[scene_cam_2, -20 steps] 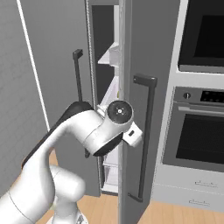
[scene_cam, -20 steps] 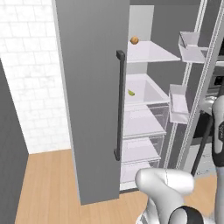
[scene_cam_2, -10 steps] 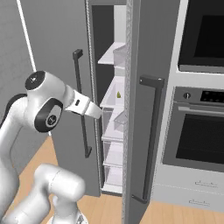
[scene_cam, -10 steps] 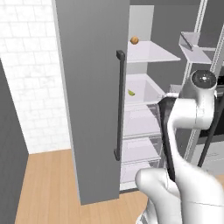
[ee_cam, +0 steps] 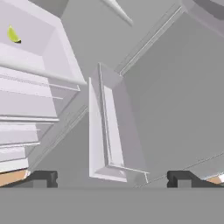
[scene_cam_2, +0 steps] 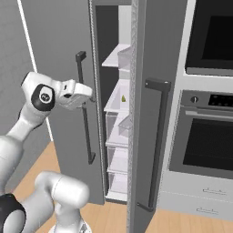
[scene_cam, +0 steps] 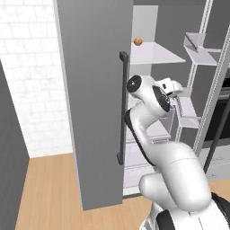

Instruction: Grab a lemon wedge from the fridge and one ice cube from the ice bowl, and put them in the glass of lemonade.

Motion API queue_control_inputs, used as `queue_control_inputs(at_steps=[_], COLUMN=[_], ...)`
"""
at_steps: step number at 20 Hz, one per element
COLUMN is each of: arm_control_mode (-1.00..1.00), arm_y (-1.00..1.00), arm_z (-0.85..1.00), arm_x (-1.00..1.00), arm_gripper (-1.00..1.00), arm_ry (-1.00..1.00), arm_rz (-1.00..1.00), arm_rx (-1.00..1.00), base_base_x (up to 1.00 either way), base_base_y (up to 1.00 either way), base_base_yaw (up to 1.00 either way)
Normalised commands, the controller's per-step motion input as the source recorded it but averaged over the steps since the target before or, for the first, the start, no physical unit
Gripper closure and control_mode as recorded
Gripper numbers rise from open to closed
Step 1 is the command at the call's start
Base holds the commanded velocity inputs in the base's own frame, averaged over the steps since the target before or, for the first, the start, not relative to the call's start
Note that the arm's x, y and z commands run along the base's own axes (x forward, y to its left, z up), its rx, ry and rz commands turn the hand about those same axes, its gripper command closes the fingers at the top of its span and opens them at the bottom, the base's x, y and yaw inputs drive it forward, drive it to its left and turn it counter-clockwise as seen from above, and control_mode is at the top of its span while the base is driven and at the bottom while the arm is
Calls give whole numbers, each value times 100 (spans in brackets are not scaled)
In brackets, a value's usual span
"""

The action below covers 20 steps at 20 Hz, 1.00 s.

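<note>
The grey fridge (scene_cam: 92, 94) stands with only the right door swung open, white shelves and clear drawers inside. A tiny yellow-green lemon wedge (scene_cam_2: 123, 98) lies on the middle shelf; in the hand view the lemon wedge (ee_cam: 14, 34) is at the upper left, far from the fingers. My gripper (ee_cam: 112, 179) is open and holds nothing, its fingertips (ee_cam: 42, 178) wide apart. The gripper (scene_cam_2: 85, 93) hangs in front of the fridge opening at middle-shelf height, left of the wedge and apart from it. In the left base view the gripper (scene_cam: 174, 86) points into the fridge, and my arm hides the wedge.
A round orange-brown fruit (scene_cam: 138, 41) sits on the top shelf. White door bins (ee_cam: 107, 131) hang on the right door (scene_cam_2: 142, 113), close ahead of the hand. The left door's dark bar handle (scene_cam: 121, 108) is next to my arm. A wall oven (scene_cam_2: 210, 136) stands to the right.
My arm has swung left from near the right door. The hand has turned toward the fridge opening and now sits at middle-shelf height.
</note>
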Motion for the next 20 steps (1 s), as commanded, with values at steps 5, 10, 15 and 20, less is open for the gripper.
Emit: queue_control_inputs(at_steps=[5, 10, 15, 20], arm_control_mode=[-100, -100, -100, -100], arm_y=[-58, -63, -75, -99], arm_z=[-25, -32, -33, -4], arm_x=[70, 62, 17, -4], arm_gripper=[-100, -100, -100, -100], arm_ry=[8, 8, 10, 3], arm_rz=[-6, -7, -10, -15], arm_rx=[-5, -2, -2, 0], base_base_x=[0, 0, 0, 0], base_base_y=[0, 0, 0, 0], base_base_yaw=[0, 0, 0, 0])
